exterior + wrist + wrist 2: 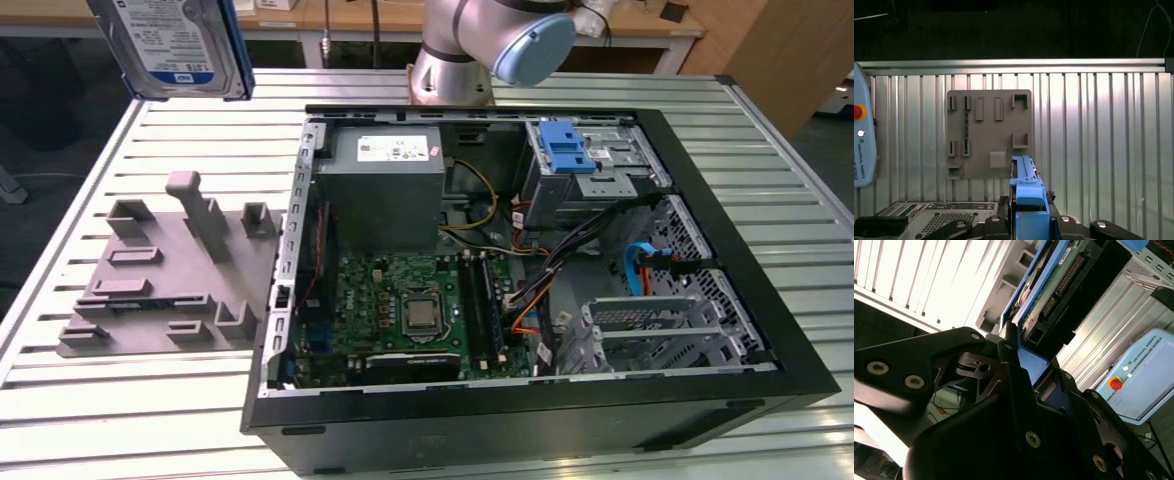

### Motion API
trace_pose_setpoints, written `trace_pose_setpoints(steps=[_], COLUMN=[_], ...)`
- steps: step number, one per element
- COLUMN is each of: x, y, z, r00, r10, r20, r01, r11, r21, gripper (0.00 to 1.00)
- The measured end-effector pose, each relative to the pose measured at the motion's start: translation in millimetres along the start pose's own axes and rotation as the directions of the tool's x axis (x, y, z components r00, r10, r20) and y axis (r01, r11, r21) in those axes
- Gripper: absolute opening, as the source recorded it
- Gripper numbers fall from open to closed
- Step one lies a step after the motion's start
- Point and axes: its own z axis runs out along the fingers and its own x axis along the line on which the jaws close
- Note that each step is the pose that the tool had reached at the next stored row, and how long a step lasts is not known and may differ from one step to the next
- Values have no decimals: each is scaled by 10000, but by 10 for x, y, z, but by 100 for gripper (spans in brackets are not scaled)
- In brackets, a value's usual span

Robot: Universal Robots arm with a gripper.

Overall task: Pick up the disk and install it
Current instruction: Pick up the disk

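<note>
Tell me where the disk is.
At the exterior view's upper left, the disk hangs above the grey holder, left of the computer case, clamped in the gripper.

Even, soft room light in the exterior view; counter (909, 275) glares white in the second wrist view, gripper (1026, 337) dark up close.

Claw (1031, 362) grips disk (174, 52). White-and-blue label (163, 30) on its face: rows of fine print, too small to make out. White sticker (391, 148) on grey box (380, 195), down in open case (534, 412), apart from claw: print unreadable. Pendant (1149, 377) beyond claw: line of lettering (1145, 349) near red button (1114, 383).
</note>
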Motion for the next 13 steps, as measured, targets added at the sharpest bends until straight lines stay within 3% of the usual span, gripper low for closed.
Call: trace_pose_setpoints(steps=[6, 13], x=[49, 54], y=[-30, -169], z=[-1, -1], r00=[10000, 10000], r10=[0, 0], r20=[-1, -1], r01=[0, 0], r11=[10000, 10000], r21=[-1, -1], gripper=[36, 36])
